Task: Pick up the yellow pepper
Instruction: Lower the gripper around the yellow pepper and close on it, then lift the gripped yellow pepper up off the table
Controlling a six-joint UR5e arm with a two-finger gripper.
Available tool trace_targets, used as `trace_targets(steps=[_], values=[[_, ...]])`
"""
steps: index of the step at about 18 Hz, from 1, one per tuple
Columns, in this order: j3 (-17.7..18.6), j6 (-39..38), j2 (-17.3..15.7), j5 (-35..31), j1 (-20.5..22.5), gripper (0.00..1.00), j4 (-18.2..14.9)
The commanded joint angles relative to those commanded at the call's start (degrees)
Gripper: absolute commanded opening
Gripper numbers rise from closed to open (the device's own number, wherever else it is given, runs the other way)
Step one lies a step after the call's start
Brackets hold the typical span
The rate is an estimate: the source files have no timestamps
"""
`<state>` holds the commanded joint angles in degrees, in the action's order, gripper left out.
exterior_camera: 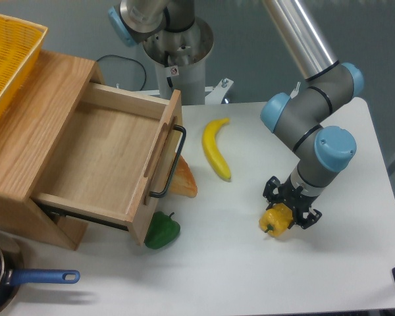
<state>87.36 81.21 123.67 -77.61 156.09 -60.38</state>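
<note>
The gripper (289, 205) sits right of centre in the frame, pointing down at the white table (250, 276), with its 2 black fingers (272, 191) straddling the yellow pepper (277, 219). The fingers appear drawn in against the pepper's upper part, though the pepper still rests on the table and whether the pads are truly clamped on it cannot be told from this angle. The pepper lies low in the right half of the frame, its dark stem stub facing lower left, well apart from everything else on the table. A yellow banana (215, 149) lies above and to its left, near the middle of the frame. A dark green pepper (161, 230) sits at lower centre-left, touching the front corner of the open wooden drawer (108, 157), and an orange object (184, 182) is tucked just behind the drawer's black handle (171, 162). A yellow basket (3, 59) rests on the wooden cabinet in the upper left corner, and a pan with a blue handle (43, 277) shows at the lower left edge.
</note>
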Motion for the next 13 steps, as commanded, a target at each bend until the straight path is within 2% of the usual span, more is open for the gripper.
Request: trace_targets(steps=[7, 13], values=[[0.26, -0.97, -3.78, -2.01, 0.0, 0.29, -0.53], [-0.53, -1.93, -6.24, -10.8, -1.23, 0.29, -0.97]])
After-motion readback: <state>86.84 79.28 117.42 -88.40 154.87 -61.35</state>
